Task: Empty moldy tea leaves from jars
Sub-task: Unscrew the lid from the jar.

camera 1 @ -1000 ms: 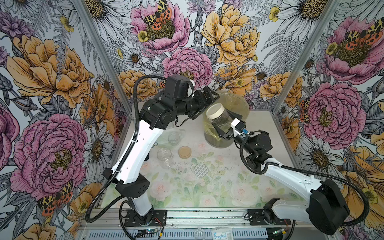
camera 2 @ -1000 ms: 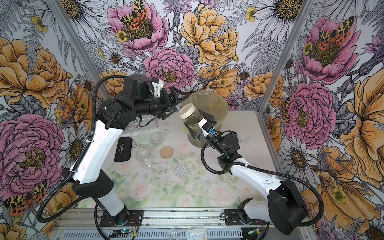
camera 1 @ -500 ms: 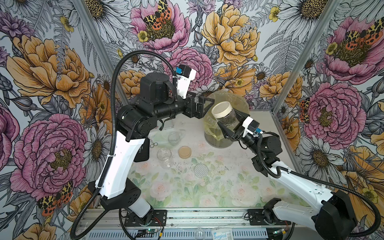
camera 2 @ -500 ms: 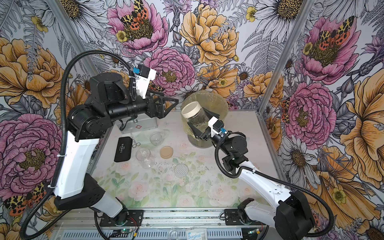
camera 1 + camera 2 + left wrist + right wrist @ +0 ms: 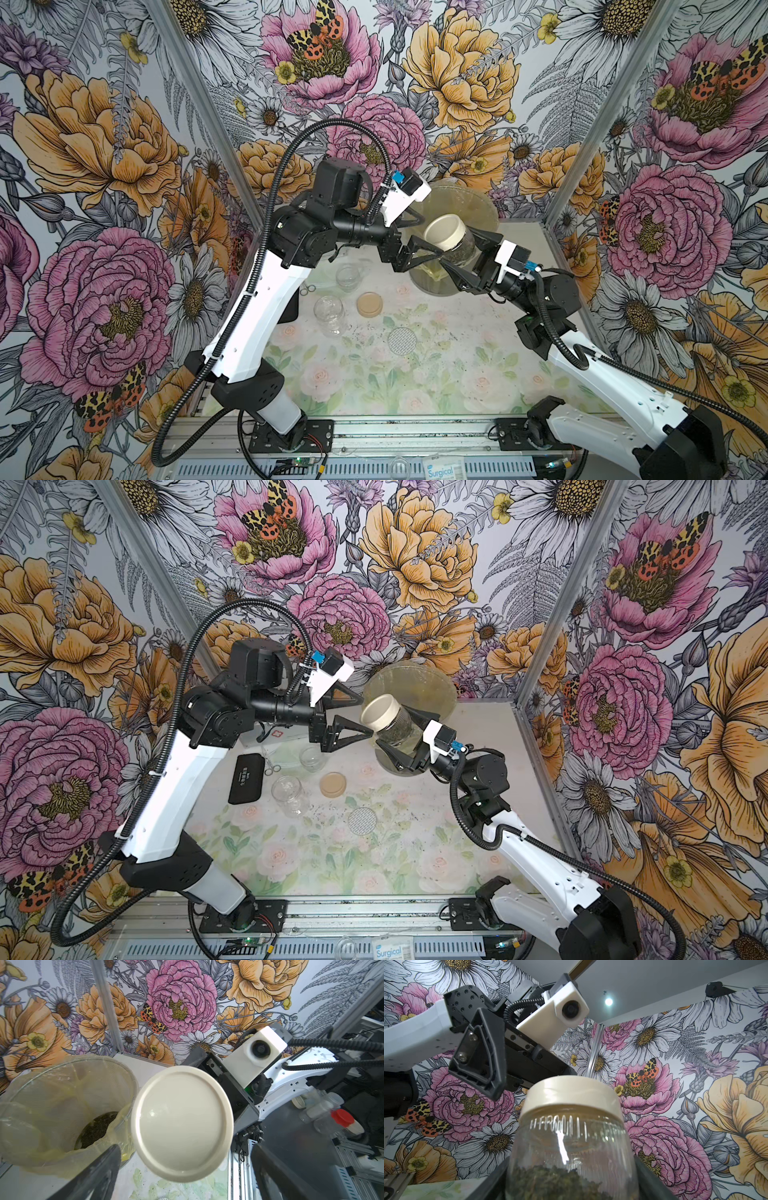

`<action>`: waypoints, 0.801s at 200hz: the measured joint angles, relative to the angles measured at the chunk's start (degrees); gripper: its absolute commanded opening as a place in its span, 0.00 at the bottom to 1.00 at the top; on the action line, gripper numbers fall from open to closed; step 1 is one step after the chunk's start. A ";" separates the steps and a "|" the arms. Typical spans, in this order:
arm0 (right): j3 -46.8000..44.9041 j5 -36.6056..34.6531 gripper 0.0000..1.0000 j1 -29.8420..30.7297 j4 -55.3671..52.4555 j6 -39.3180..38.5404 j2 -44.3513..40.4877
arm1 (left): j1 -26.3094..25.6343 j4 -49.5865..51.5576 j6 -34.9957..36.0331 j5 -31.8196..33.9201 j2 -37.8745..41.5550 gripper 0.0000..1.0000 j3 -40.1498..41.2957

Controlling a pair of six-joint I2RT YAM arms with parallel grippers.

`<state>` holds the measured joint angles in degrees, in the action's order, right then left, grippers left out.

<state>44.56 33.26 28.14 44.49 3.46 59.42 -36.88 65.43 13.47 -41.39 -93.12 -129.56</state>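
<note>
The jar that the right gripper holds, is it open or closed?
Closed: the cream lid sits on the jar, and tea leaves lie inside.

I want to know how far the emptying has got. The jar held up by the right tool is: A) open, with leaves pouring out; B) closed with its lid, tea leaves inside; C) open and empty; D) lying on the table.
B: the jar in the right tool has its cream lid on, and dark tea leaves show through the glass.
</note>
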 measured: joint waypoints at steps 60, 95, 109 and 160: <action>0.52 2.01 0.13 0.00 -0.57 1.29 -0.11 | 1.20 -0.07 -1.53 -6.21 -1.44 0.99 -1.01; 1.73 3.15 0.12 0.00 -0.46 1.90 0.00 | 0.74 -0.26 -3.69 -7.13 -2.54 0.99 -1.07; 2.12 3.48 0.12 0.00 -0.13 2.12 0.00 | 0.50 -0.22 -4.33 -7.13 -3.56 0.99 -1.07; 2.14 3.48 0.12 -0.33 -0.55 2.19 0.28 | 1.29 -0.35 -6.36 -8.04 -4.61 0.99 -1.75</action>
<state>46.70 36.73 27.81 43.94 5.65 59.70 -35.59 65.08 7.11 -49.43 -97.73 -131.31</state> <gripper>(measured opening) 0.802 0.989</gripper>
